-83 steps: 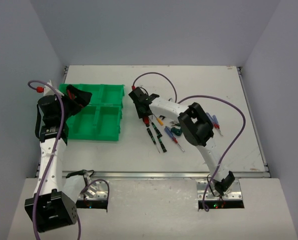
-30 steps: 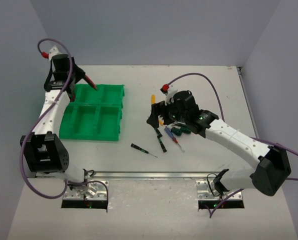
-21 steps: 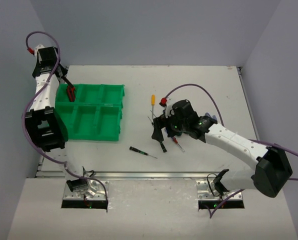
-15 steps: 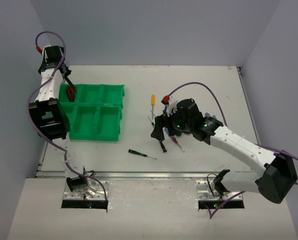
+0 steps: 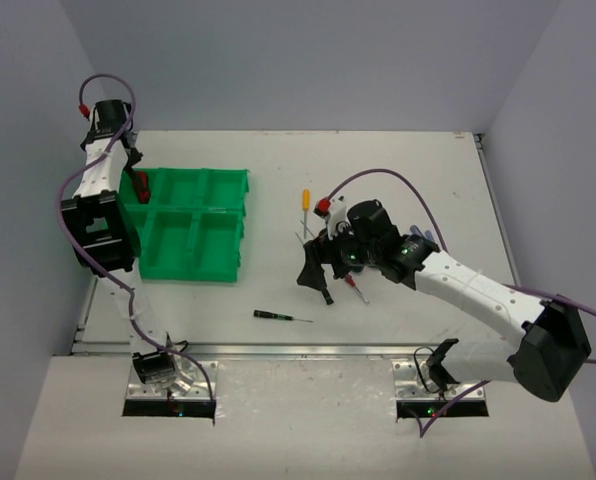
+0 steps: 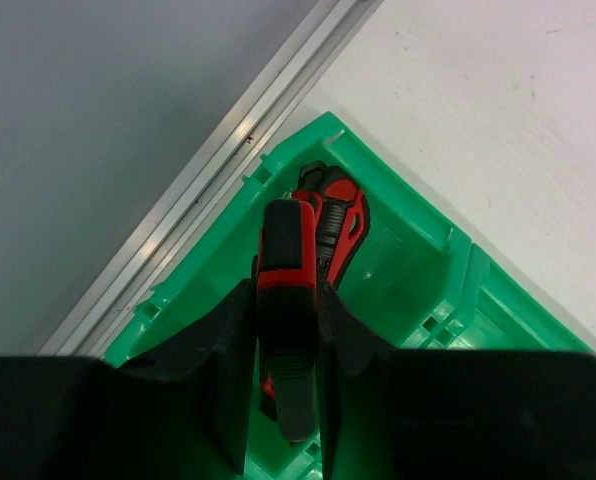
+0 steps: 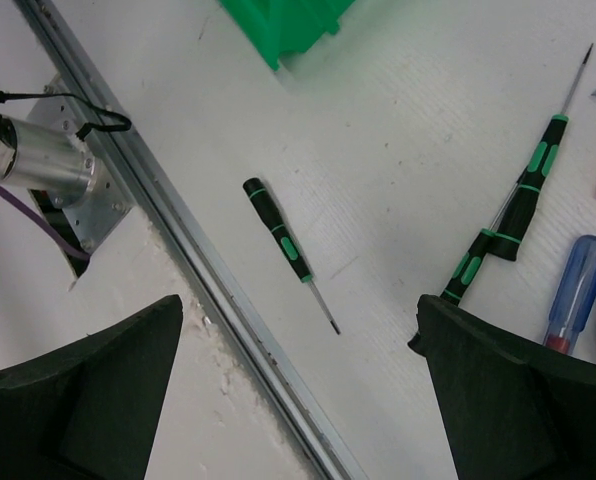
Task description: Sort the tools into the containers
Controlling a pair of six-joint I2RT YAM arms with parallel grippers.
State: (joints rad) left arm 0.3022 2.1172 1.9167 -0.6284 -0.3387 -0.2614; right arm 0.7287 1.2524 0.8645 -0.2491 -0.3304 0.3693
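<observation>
Left pincer (image 6: 286, 322) clamps a red-black utility knife over the green bin (image 6: 418, 250)'s corner compartment; right pincer (image 7: 298, 335) gapes wide above a black-green screwdriver (image 7: 278, 238).

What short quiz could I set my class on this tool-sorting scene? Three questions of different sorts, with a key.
1. True or false: the right gripper is open.
2. The left gripper grips a tool whose handle is: A red, B blue, C yellow?
3. Fill in: the lone black-and-green screwdriver lies on the ____, outside the green bin.
Key: 1 true; 2 A; 3 table.
</observation>
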